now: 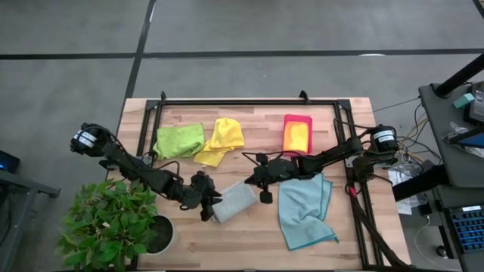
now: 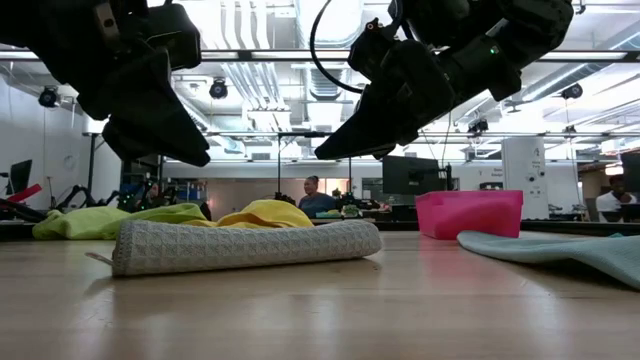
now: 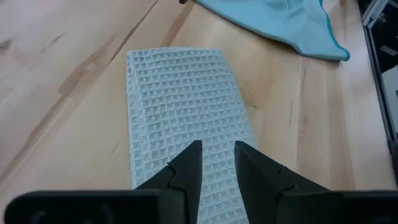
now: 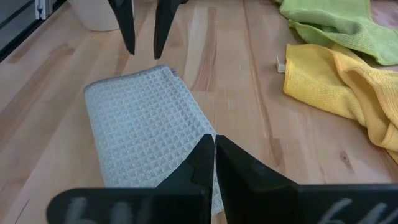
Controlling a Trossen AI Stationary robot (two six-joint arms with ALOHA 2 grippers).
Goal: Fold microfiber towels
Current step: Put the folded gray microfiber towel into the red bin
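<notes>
Left end effector (image 3: 217, 163) above grey towel (image 3: 180, 112)

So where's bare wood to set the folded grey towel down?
Free: the near strip in front of the grey towel, left of the blue towel; also between the yellow towel and pink tray. Crowded: the middle, where the left gripper and right gripper sit.

Overhead, table-level, two wrist cameras.
</notes>
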